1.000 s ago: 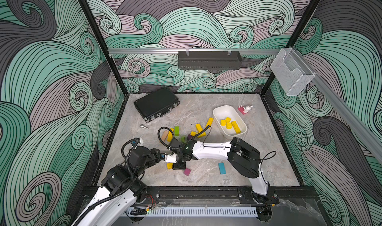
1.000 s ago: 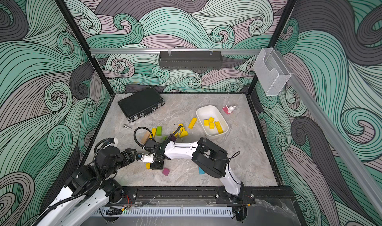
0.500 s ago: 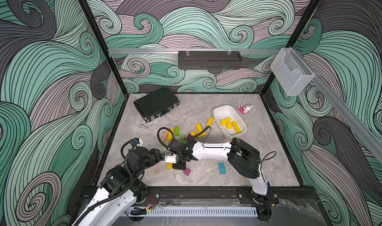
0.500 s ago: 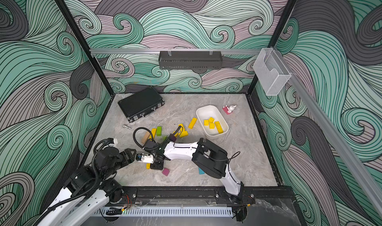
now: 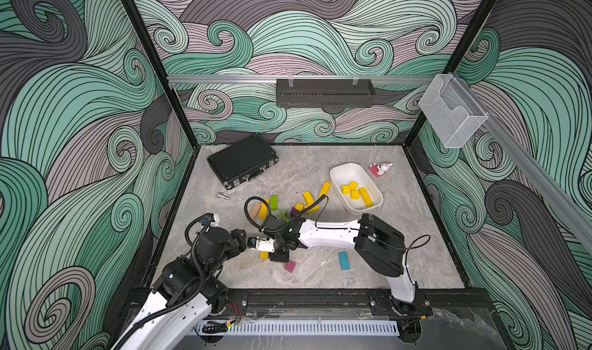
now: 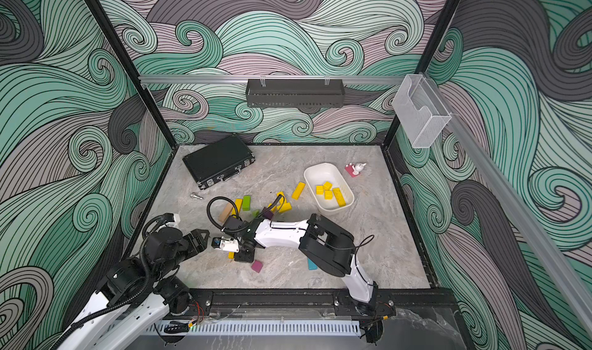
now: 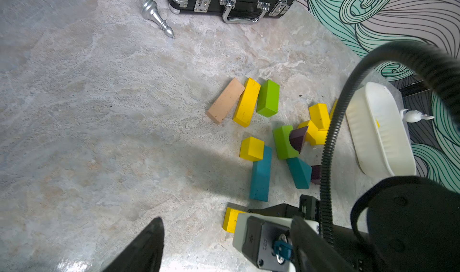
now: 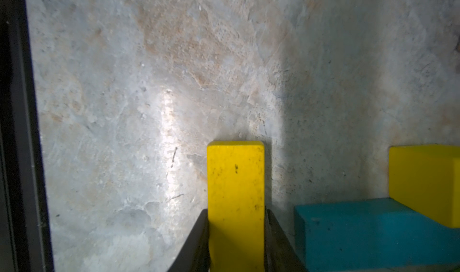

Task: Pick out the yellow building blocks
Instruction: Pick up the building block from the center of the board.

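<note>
Jaws of the right gripper (image 8: 236, 243) are clamped on a yellow block (image 8: 235, 183) lying on the surface (image 8: 124, 109); left jaws are open and empty. Grasping is judged complete. A lift toward the white tray (image 5: 339, 175) is required next.

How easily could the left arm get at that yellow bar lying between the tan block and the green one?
Probably yes, from above: the left gripper is empty though a yellow cube lies just before that yellow bar. But the tan block and green block press against its long sides.

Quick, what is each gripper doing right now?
Left gripper: open, holding nothing.
Right gripper: shut on a yellow bar block lying on the table.
</note>
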`<state>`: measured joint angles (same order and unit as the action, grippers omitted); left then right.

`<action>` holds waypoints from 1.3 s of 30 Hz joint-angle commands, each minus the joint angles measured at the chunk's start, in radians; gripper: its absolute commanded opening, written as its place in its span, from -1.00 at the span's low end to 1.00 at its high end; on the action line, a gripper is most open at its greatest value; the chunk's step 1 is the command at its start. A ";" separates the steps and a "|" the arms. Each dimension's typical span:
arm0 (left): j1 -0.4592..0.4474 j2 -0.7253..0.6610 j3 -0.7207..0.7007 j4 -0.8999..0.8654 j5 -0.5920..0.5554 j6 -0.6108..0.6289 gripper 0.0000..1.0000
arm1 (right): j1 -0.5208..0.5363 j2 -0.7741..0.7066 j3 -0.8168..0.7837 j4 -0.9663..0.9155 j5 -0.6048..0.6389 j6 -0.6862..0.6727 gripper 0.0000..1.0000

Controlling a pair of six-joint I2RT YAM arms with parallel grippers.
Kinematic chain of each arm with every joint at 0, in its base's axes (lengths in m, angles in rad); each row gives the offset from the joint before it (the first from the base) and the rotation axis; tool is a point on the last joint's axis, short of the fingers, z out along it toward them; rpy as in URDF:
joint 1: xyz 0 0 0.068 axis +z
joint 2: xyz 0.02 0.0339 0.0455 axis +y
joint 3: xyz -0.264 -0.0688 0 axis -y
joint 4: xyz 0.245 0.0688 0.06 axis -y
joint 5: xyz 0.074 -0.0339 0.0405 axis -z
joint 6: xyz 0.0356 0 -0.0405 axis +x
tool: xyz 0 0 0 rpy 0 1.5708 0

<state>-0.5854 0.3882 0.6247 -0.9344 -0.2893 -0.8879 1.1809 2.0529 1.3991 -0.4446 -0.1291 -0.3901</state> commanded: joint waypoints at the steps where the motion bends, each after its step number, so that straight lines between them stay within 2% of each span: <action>1: 0.003 -0.017 0.031 -0.029 -0.049 0.011 0.57 | 0.004 -0.052 -0.014 -0.004 0.022 -0.006 -0.46; 9: 0.003 -0.012 0.038 -0.024 -0.062 0.017 0.57 | 0.002 -0.069 -0.023 0.017 0.029 0.003 -0.50; 20: 0.003 0.001 0.077 -0.011 -0.091 0.059 0.57 | -0.032 -0.180 -0.035 0.064 -0.009 0.078 -0.53; 30: 0.003 0.066 0.130 0.046 -0.111 0.115 0.56 | -0.139 -0.323 -0.108 0.081 -0.009 0.129 -0.52; 36: 0.002 0.094 0.113 0.114 -0.078 0.148 0.56 | -0.201 -0.403 -0.170 0.076 0.070 0.138 -0.51; 39: 0.002 0.135 0.119 0.155 -0.043 0.164 0.56 | -0.245 -0.444 -0.201 0.073 0.071 0.161 -0.51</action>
<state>-0.5854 0.4900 0.7238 -0.8371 -0.3546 -0.7570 0.9649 1.6497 1.2194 -0.3664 -0.0856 -0.2592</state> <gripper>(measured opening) 0.779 0.308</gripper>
